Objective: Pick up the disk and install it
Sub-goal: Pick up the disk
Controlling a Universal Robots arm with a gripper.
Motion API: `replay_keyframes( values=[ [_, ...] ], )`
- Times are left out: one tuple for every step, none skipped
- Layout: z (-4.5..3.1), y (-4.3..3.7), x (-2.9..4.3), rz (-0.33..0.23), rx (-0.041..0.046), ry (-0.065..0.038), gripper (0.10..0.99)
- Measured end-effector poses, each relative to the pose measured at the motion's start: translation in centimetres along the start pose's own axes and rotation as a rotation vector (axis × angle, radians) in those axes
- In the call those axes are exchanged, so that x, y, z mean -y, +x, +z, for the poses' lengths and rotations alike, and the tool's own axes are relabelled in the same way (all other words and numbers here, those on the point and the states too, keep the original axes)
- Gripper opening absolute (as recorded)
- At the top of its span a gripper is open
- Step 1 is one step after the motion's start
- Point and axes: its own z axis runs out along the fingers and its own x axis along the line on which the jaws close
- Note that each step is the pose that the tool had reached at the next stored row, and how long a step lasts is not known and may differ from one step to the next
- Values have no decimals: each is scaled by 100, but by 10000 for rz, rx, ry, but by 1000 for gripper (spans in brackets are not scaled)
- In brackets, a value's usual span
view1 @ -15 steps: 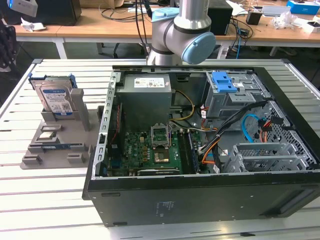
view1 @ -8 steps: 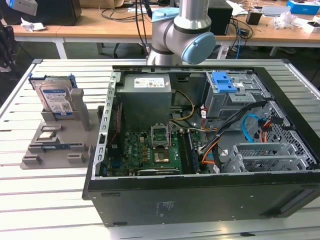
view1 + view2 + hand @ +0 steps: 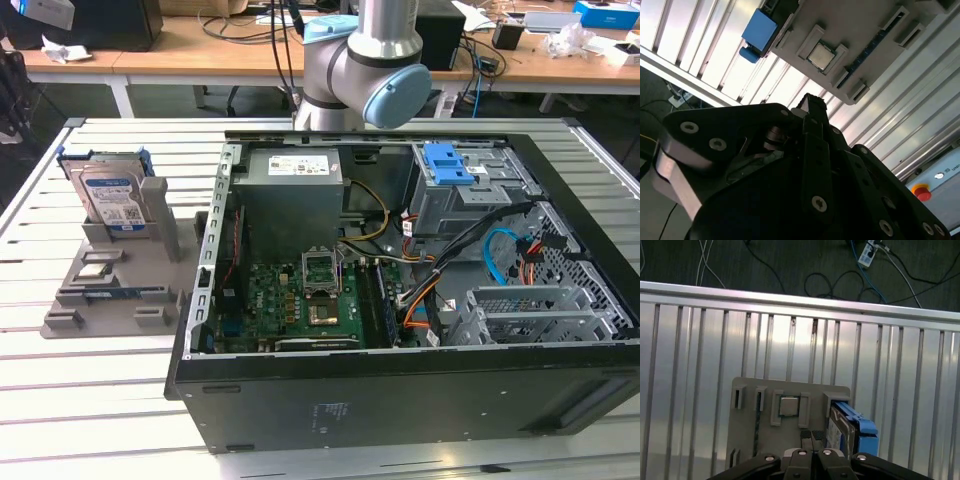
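Clenched on nothing, the gripper (image 3: 812, 436) hangs above the grey fixture (image 3: 747, 425), its two black fingertips pressed together with no gap showing between them in the first wrist view. The second wrist view shows the fingers (image 3: 815, 130) from the side, their tip pointing towards the fixture (image 3: 860, 25).

The disk (image 3: 112, 195) stands upright on its edge in a slot of that fixture (image 3: 120, 295), at the exterior view's left, with its white-and-blue label facing the camera and its bright blue carrier framing it. In the first wrist view the disk (image 3: 836, 432) sits just beside the fingertips, though nothing touches it (how high the gripper hangs above it cannot be told). In the second wrist view the blue carrier end of the disk (image 3: 759, 32) juts past the fixture's edge.

A small square processor chip (image 3: 788, 406) lies flat in a pocket of the fixture, near the disk.

The fixture rests on a slatted aluminium table (image 3: 100, 400). Beside it, towards the exterior view's right, lies an open black computer case (image 3: 400, 405), well apart from the disk. Inside it a grey drive cage (image 3: 490, 190) carries a blue latch (image 3: 452, 163). The arm (image 3: 365, 70) rises behind the case
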Motion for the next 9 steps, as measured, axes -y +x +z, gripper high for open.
replay_keyframes(
  values=[
    [0, 0, 0, 15, 0, 0, 106],
    [0, 0, 0, 126, 1, 3, 106],
    [0, 0, 0, 256, 3, 6, 106],
    [-1, 0, 0, 396, 4, 9, 106],
    [0, 0, 0, 585, 8, 14, 106],
    [0, 0, 0, 725, 10, 18, 106],
    [0, 0, 0, 1004, 13, 25, 106],
    [0, 0, 0, 1183, 16, 29, 106],
    [0, 0, 0, 1332, 19, 33, 106]
  ],
)
